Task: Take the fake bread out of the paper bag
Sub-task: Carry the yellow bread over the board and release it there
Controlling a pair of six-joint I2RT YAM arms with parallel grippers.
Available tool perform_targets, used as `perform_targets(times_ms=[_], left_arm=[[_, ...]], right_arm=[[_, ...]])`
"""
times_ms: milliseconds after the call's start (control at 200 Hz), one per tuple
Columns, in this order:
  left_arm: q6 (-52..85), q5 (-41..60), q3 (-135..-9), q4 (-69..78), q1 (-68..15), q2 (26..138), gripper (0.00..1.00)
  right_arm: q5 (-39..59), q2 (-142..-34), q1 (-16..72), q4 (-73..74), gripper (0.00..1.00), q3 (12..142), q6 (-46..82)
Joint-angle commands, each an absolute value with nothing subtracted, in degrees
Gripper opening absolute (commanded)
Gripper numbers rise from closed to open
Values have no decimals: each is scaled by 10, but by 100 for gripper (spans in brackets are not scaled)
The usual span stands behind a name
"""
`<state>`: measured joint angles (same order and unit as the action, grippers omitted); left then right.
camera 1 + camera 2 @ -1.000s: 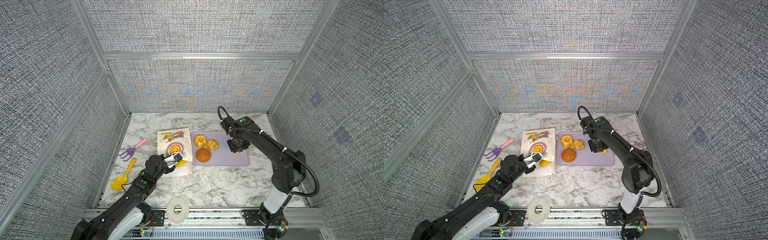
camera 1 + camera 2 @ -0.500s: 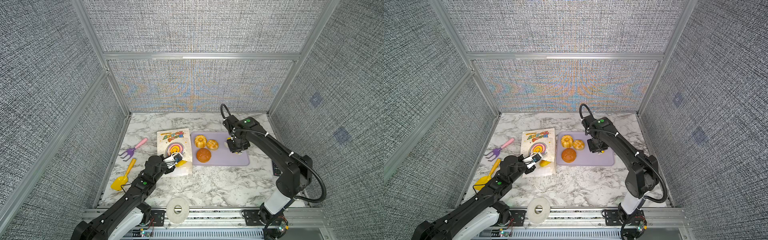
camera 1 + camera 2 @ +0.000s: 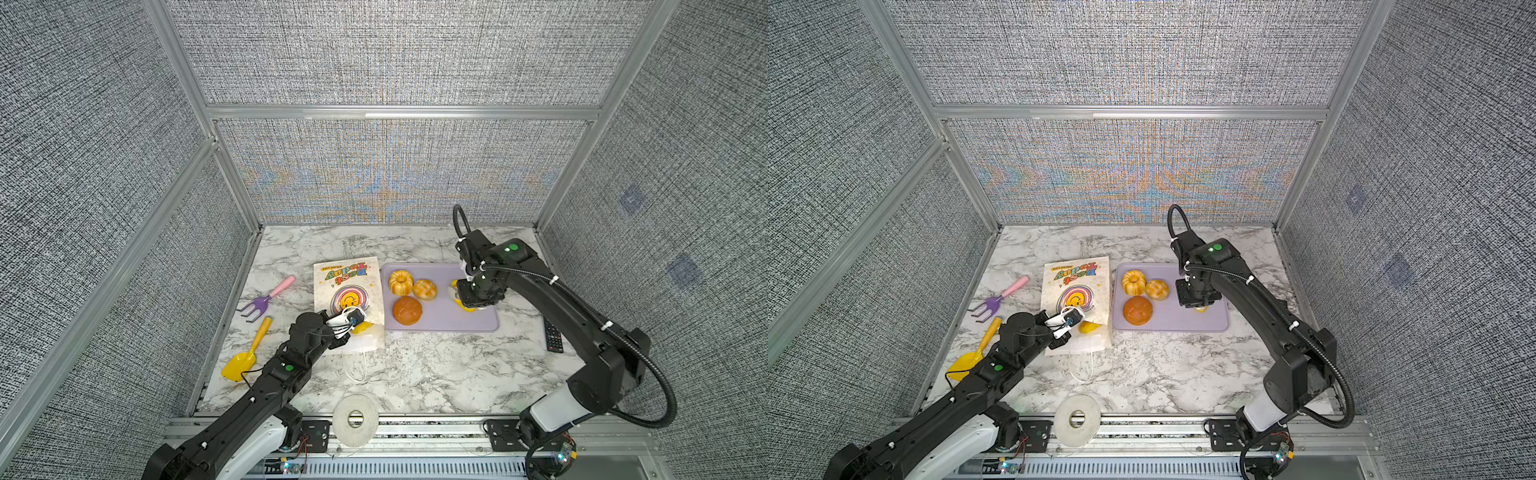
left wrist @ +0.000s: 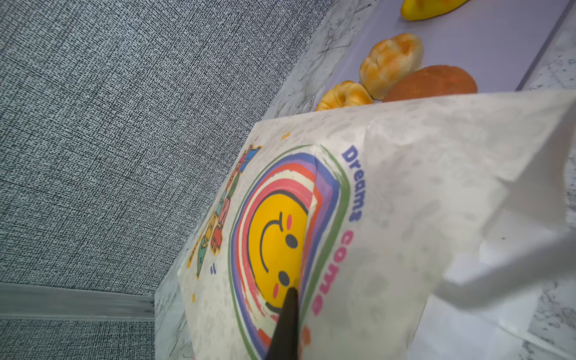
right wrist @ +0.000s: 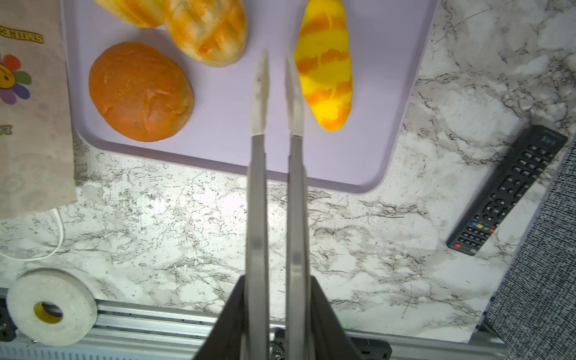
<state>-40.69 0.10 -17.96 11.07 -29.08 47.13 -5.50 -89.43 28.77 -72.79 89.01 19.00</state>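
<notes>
The paper bag (image 3: 347,282) (image 3: 1077,286) lies flat on the marble, its mouth toward the front. My left gripper (image 3: 353,322) (image 3: 1069,320) is shut on the bag's upper lip (image 4: 389,202) and holds it raised; one black finger (image 4: 290,311) shows against the print. A yellow fake bread (image 3: 360,328) (image 3: 1090,328) peeks out of the mouth. On the lilac tray (image 3: 440,322) lie a fluted ring bun (image 3: 400,281), a scored roll (image 3: 424,289), a round brown bun (image 3: 407,310) and a striped oval roll (image 5: 325,71). My right gripper (image 5: 277,68) (image 3: 465,297) hovers beside the striped roll, slightly open and empty.
A purple toy fork (image 3: 266,295) and a yellow shovel (image 3: 247,353) lie left of the bag. A black remote (image 3: 552,334) lies right of the tray. A white tape roll (image 3: 355,419) sits on the front rail. The bag's cord handle (image 3: 359,365) trails toward the front.
My right gripper's jaws are slightly open with nothing between them, and its arm has shifted slightly to the right over the tray. The left arm and the bag have not moved.
</notes>
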Motion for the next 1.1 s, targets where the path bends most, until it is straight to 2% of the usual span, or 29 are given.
perform_targets(times_ms=[0, 85, 365, 750, 1095], left_arm=[[-408, 13, -181, 133, -291, 469, 0], [-408, 13, -182, 133, -290, 467, 0], [-407, 15, -179, 130, -290, 462, 0], [-405, 17, -180, 127, -290, 466, 0], [-404, 17, -180, 128, -290, 470, 0]], right_arm=[[-27, -879, 282, -717, 9, 877, 197], [-9, -871, 273, -702, 0, 852, 195], [11, -885, 238, -645, 0, 781, 183], [-66, -938, 196, -654, 0, 828, 157], [25, -886, 181, -623, 0, 799, 154]])
